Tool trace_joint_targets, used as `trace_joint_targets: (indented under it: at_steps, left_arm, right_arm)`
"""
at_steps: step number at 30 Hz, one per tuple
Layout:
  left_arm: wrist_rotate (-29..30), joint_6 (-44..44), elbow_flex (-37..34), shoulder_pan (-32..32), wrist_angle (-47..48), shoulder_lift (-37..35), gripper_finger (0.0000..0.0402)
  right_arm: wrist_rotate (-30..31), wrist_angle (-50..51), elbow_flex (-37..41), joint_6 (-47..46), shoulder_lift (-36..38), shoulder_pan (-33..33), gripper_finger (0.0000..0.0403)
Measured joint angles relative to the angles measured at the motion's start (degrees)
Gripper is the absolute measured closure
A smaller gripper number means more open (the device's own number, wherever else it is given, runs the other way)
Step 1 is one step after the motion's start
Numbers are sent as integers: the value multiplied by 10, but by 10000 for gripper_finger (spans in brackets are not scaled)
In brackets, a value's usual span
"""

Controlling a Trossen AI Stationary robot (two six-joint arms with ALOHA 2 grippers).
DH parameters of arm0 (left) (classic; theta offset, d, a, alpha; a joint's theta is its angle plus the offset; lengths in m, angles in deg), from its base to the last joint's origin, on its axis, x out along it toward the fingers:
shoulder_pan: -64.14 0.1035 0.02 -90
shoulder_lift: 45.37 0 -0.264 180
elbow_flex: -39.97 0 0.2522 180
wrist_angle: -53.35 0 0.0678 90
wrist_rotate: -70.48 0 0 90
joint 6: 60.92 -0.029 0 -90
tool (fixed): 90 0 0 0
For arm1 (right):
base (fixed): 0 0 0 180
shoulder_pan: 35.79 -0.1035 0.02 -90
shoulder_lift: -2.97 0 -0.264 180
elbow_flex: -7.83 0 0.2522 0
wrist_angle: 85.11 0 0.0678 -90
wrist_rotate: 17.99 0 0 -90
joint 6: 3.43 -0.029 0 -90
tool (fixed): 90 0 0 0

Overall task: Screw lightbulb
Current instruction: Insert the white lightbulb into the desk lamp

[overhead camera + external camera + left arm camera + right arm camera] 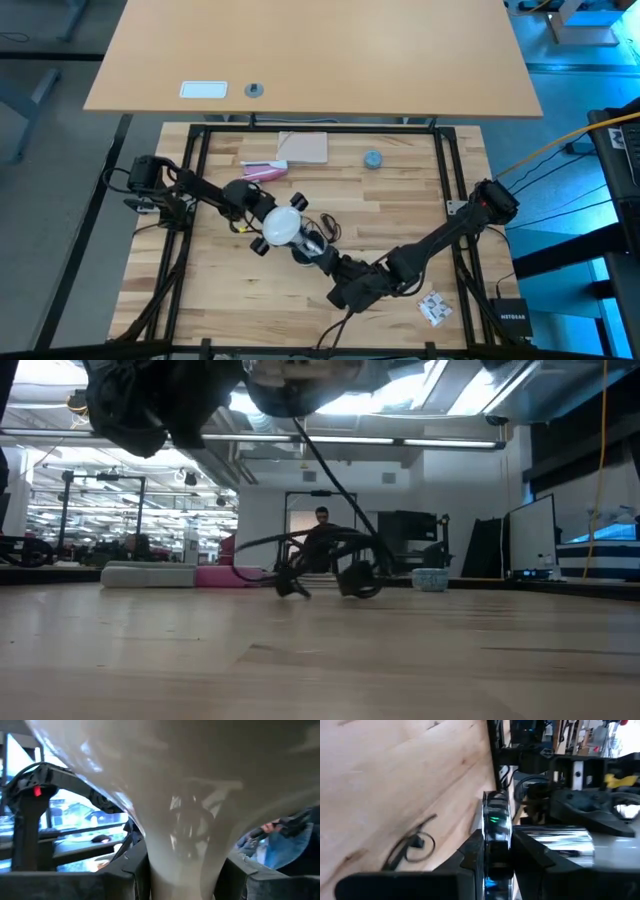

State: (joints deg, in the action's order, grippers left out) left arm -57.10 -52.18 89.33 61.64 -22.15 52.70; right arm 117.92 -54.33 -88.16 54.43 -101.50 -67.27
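Two end effectors meet mid-tabletop (400, 200): my left end effector (268, 226) is clamped tight on the bulb (281, 227), held high above the wood. My right end effector (497, 851) pinches the silvery socket (496, 822) by its rim, right beside the bulb, black cord (330, 460) trailing.

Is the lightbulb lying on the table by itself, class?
No: the left gripper holds the lightbulb above the wooden table, pointed toward the socket in the right gripper.
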Motion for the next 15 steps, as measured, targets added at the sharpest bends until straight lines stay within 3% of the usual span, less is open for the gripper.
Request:
trace_joint_targets:
  at_steps: [15]
  left_arm:
    - [-100,37,0,14,-4,-23,252]
  right_arm:
    - [8,-18,-23,57,0,-7,321]
